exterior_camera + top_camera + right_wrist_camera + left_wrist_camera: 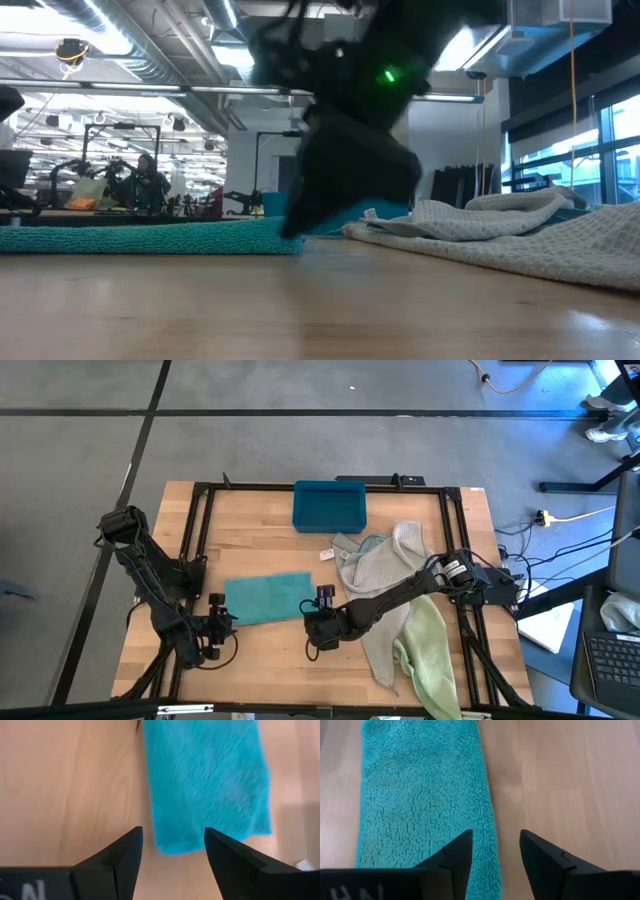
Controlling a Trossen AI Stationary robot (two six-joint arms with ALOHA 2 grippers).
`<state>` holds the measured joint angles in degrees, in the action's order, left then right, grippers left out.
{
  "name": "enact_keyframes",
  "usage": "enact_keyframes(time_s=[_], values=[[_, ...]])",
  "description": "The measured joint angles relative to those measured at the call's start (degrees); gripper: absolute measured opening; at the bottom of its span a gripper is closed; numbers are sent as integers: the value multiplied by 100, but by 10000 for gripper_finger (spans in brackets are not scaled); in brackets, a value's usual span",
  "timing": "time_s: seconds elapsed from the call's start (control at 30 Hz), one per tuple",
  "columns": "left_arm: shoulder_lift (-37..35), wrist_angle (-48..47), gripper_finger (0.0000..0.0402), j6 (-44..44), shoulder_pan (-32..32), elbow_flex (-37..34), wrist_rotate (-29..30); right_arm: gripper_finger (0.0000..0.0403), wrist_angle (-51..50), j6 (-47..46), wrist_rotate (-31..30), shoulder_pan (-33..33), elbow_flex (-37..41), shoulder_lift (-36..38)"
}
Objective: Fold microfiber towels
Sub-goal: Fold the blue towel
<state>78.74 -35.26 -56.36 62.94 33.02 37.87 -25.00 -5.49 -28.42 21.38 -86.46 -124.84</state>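
Folded teal microfiber towel [425,795]: cloth, nubby looped pile, matt. Pale grey-beige waffle-weave towel [500,230]: cloth, ridged texture, matt. Pale green towel [428,650]: soft cloth, matt. Light wooden plank table [260,655]: smooth, satin sheen. Rigid teal-blue rectangular bin [329,506]: smooth plastic. Black table frame [205,525]: metal, matt.

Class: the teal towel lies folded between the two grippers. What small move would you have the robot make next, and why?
Probably lift both grippers clear of the teal towel. It already lies flat as a folded strip, and the left gripper and right gripper both stand open at its ends, holding nothing. The unfolded towel pile waits beside the right arm.
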Motion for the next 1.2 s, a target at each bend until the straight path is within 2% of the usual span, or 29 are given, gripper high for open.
enact_keyframes(time_s=[0.17, 0.3, 0.47, 0.73, 0.87, 1.2], values=[[0, 36, 167, 107, -9, -5, -80, 216, 771, 4, -75, -30, 523, 17], [0, 72, 167, 136, -9, -39, -203, 216, 1132, 294, -334, -2, 605, 3], [0, 388, 167, 78, -52, -394, -271, 216, 1415, 640, -555, 24, 604, -17], [0, 674, 167, -341, -191, -619, -301, 208, 1422, 293, -435, -6, 791, -4], [0, 707, 167, -343, -191, -619, -319, 175, 1476, 304, -389, 44, 800, -4], [0, 768, 167, -350, -189, -619, -317, 46, 1438, 435, -167, 49, 802, -4]])
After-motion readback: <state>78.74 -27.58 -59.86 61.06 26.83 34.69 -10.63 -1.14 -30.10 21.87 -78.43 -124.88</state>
